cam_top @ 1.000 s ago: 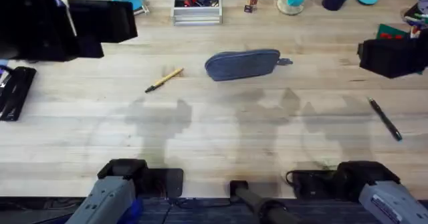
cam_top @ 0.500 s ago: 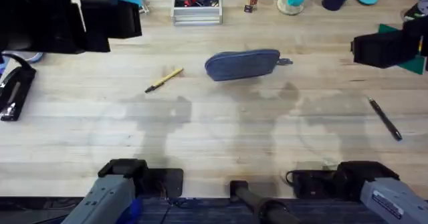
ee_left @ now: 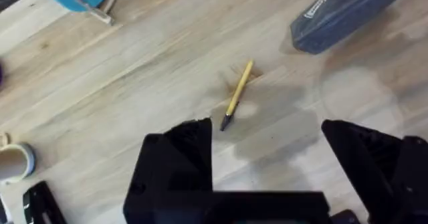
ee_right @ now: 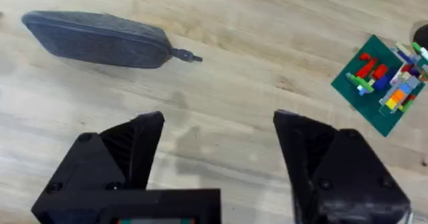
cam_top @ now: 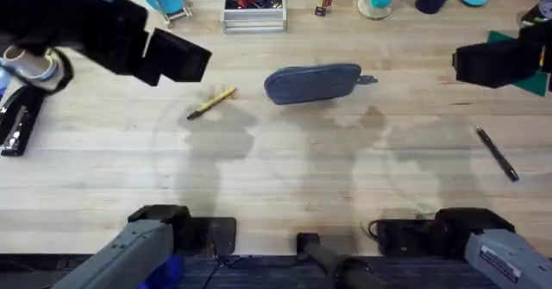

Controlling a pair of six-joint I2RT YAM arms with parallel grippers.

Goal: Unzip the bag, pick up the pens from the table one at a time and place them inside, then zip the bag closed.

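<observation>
Bare table (cam_top: 285, 164) surrounds the bag (cam_top: 312, 83) and both pens, the yellow pen (cam_top: 212, 103) and the black pen (cam_top: 497, 153). Clutter lines the far edge, possibly a wire basket (cam_top: 254, 13) behind the bag.

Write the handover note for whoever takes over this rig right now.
Left gripper: open, empty, above the tan-yellow pen.
Right gripper: open, empty, off to the bag's pull-tab side.
Bag: zipped shut, mid-table.
Dark pen: far right of the table.
Done: nothing yet.
Left: unzip the bag, put both pens in, zip closed.
</observation>
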